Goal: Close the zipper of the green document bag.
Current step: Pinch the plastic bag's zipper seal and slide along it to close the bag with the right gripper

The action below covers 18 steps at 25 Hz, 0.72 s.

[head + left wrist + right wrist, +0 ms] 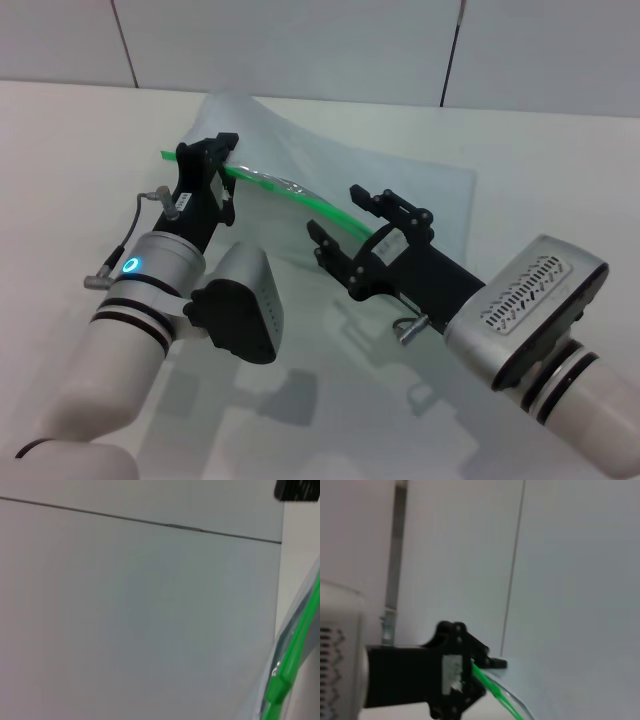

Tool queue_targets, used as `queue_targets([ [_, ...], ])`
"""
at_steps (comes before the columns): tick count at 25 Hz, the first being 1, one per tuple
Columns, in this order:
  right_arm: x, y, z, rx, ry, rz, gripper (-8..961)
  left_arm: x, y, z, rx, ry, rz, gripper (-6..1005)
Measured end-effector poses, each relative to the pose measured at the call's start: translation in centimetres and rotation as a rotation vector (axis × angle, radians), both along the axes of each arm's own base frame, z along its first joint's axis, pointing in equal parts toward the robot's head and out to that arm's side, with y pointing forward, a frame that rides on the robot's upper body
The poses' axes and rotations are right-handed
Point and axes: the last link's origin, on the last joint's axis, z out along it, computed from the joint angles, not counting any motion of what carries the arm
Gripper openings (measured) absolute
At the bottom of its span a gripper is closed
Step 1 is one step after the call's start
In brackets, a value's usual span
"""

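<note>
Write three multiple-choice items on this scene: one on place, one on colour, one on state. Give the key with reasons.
1. Where does the left gripper hold the green document bag?
A. at the zipper's left end
B. at the bag's far right corner
C. nowhere

2. What colour is the zipper?
A. red
B. bright green
C. black

3. How is the right gripper?
A. shut on a pen
B. parked off the table
C. open around the zipper

Key: A, its fingers pinch the strip's left end, lifting that edge; B, the strip is green; C, its fingers stand apart on either side of the strip.
</note>
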Motion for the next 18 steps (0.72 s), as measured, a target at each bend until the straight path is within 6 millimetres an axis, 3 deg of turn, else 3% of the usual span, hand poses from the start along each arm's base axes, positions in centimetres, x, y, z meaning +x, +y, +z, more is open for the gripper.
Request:
queue_targets([
  [18,-1.6,1.4,-1.0,-0.018,-0.126,0.072,580,0.2,-0.2,-0.9,-0.055,0.031,-0.023,53],
])
